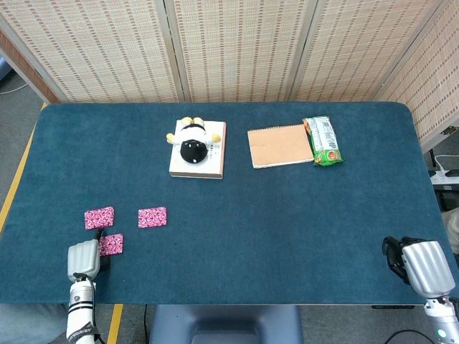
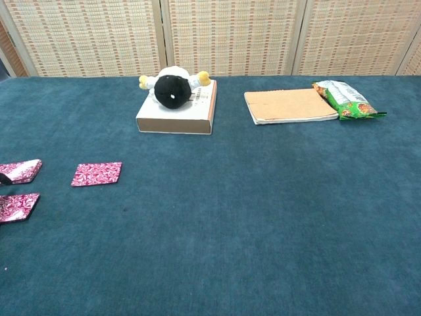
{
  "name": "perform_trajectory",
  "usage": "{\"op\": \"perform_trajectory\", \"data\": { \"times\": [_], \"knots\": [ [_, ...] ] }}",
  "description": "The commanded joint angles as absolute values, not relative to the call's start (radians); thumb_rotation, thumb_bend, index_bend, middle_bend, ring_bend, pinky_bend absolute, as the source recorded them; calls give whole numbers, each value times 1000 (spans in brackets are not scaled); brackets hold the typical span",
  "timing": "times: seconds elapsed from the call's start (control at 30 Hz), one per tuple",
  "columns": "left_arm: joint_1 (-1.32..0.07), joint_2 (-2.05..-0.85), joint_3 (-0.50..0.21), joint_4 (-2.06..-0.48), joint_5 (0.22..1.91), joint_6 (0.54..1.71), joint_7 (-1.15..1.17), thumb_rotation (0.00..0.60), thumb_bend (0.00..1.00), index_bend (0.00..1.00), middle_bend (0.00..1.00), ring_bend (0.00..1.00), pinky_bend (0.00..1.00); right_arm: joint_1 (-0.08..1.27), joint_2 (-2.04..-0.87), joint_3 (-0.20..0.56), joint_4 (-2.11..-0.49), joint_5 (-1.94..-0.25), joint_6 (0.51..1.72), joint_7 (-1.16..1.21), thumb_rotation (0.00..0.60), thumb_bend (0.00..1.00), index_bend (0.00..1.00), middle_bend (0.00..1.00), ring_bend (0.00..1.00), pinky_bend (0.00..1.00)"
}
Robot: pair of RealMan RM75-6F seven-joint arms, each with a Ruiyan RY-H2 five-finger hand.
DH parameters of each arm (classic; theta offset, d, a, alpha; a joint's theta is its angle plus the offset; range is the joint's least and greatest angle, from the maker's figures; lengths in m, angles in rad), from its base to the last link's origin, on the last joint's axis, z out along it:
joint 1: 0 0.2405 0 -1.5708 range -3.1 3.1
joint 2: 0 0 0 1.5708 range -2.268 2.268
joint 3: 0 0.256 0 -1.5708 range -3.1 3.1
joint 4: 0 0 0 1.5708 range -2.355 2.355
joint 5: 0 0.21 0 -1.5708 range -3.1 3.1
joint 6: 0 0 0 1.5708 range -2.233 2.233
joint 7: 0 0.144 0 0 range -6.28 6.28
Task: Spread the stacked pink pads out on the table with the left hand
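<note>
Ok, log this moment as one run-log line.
pink pads: three apart on table | left hand: touching nearest pad, grip unclear | right hand: idle at table edge, fingers curled

Soft, even light is filling both pictures, and nothing is looking dim. The blue table (image 1: 287,215) is showing no glare. Only small, faint shadows are sitting under the things. Everything is looking sharp, with no blur, and the edges are hardly bending.

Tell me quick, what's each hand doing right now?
Left hand: touching the nearest pink pad; grip cannot be told.
Right hand: fingers curled, holding nothing.
</note>
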State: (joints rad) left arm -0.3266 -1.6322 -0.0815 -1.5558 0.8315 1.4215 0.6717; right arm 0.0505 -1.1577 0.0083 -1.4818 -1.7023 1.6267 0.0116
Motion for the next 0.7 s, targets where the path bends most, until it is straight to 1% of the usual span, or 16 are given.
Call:
{"op": "perform_trajectory", "data": {
  "times": [0.03, 0.13, 0.2, 0.23, 0.3, 0.33, 0.37, 0.43, 0.5, 0.57, 0.6, 0.63, 0.67, 0.7],
  "knots": [
    [-319, -1608, -81, -1598, 845, 1433, 685, 600, 337, 87, 1000, 1000, 1000, 51, -1157, 9, -1482, -1702, 1627, 13, 600, 347, 1000, 864, 766, 874],
    [-313, -1571, -80, -1661, 856, 1446, 697, 600, 331, 76, 1000, 1000, 1000, 51, -1157, 9, -1483, -1702, 1627, 13, 600, 347, 1000, 864, 767, 874],
    [-309, -1532, -82, -1721, 877, 1458, 695, 600, 329, 109, 1000, 1000, 1000, 51, -1158, 9, -1482, -1702, 1626, 13, 600, 347, 1000, 864, 766, 874],
    [-306, -1511, -84, -1752, 895, 1463, 681, 600, 328, 137, 1000, 1000, 1000, 52, -1158, 9, -1482, -1701, 1626, 13, 600, 347, 1000, 864, 766, 874],
    [-296, -1454, -83, -1815, 976, 1477, 618, 600, 328, 255, 1000, 1000, 1000, 53, -1159, 11, -1482, -1699, 1623, 12, 600, 346, 1000, 864, 766, 874],
    [-291, -1429, -78, -1828, 1031, 1485, 579, 600, 329, 320, 1000, 1000, 1000, 54, -1160, 12, -1482, -1697, 1622, 11, 600, 347, 1000, 864, 766, 874],
    [-284, -1394, -65, -1830, 1121, 1492, 513, 600, 332, 367, 1000, 1000, 1000, 54, -1160, 13, -1481, -1695, 1621, 10, 600, 347, 1000, 864, 766, 874],
    [-271, -1346, -37, -1804, 1251, 1505, 407, 600, 337, 396, 980, 991, 995, 55, -1161, 14, -1481, -1694, 1619, 8, 600, 346, 1000, 864, 766, 874],
    [-260, -1302, -3, -1757, 1361, 1511, 303, 600, 337, 397, 887, 916, 915, 56, -1163, 13, -1481, -1693, 1617, 3, 600, 347, 1000, 864, 766, 874],
    [-253, -1262, 33, -1710, 1427, 1494, 224, 600, 337, 367, 708, 724, 666, 55, -1166, 13, -1480, -1693, 1616, -2, 600, 347, 1000, 864, 766, 874],
    [-248, -1250, 44, -1697, 1438, 1489, 207, 600, 336, 337, 627, 632, 574, 55, -1167, 12, -1480, -1694, 1617, -4, 600, 347, 1000, 864, 767, 874],
    [-244, -1240, 54, -1685, 1446, 1482, 196, 600, 336, 297, 531, 531, 503, 54, -1168, 12, -1479, -1695, 1618, -7, 600, 347, 1000, 864, 766, 874],
    [-241, -1231, 62, -1673, 1457, 1477, 184, 600, 336, 268, 454, 455, 464, 54, -1170, 12, -1478, -1695, 1619, -10, 600, 347, 1000, 864, 767, 874],
    [-234, -1228, 66, -1656, 1466, 1480, 171, 600, 336, 256, 409, 414, 439, 53, -1173, 12, -1477, -1695, 1620, -12, 600, 347, 1000, 864, 766, 874]
  ]
}}
